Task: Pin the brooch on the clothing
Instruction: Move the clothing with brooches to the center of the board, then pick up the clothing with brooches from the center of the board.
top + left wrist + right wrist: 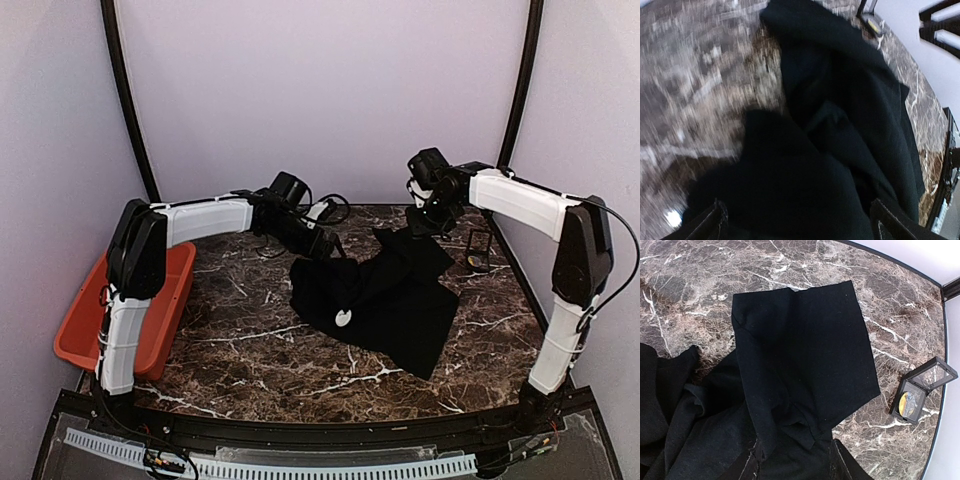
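- Top external view is showing the black T-shirt point(390, 295) lying crumpled on the marble table point(240, 350), right of centre, with its bulk spreading toward the near right
- A small white round spot point(343, 318) is sitting on the cloth near its left edge; I cannot tell what it is
- The left gripper point(328, 247) is hanging at the shirt's far left corner, its arm reaching in from the left
- From the left wrist, its fingers point(715, 222) are standing wide apart at the bottom corners of a blurred picture, with dark folds lying under the gap and nothing being pinched
- The right gripper point(425, 222) is hovering over the shirt's far right corner, close to the back edge of the table
- From the right wrist, a short sleeve point(805, 335) is lying flat and spread on the marble, while bunched cloth is running down between the fingers point(751, 467)
- Those jaws are standing partly apart; black on black, I cannot tell whether they are nipping that fold
- A small black case point(920, 391) with its clear lid propped up is resting on the table just beside the sleeve, near the right rim, not touching the cloth
- Inside it the brooch point(907, 401), a gold-and-blue round piece, is lying apart from the clothing
- A red bin point(150, 300) is sitting at the table's left edge, well apart from the shirt
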### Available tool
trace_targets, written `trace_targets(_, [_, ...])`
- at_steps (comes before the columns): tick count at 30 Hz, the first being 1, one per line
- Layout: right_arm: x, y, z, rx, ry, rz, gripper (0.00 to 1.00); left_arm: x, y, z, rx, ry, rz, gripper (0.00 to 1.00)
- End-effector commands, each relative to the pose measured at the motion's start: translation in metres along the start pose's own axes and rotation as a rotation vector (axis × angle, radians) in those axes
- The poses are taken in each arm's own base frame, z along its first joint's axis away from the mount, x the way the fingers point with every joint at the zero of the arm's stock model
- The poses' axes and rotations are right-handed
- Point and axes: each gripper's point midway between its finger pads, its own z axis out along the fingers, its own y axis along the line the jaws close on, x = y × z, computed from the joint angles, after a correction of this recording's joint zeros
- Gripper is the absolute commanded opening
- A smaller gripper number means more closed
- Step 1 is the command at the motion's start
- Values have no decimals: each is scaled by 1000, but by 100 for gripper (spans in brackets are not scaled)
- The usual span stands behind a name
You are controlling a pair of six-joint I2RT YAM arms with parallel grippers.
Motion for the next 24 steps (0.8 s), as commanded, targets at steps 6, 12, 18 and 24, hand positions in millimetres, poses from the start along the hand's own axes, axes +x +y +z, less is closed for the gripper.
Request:
trace_targets(6, [-8,4,-11,-29,-49,32,45,19,-21,-31,28,8,-126,99])
trace_targets(12, [-7,5,-10,-36,-50,33,45,19,-16,-24,21,-21,-147,99])
trace_targets(18, [-9,7,-13,-40,-56,30,45,8,-15,-7,61,-39,-171,99])
trace_targets(24, [-5,6,-11,-37,-48,25,45,-6,-14,-1,73,-76,-174,78])
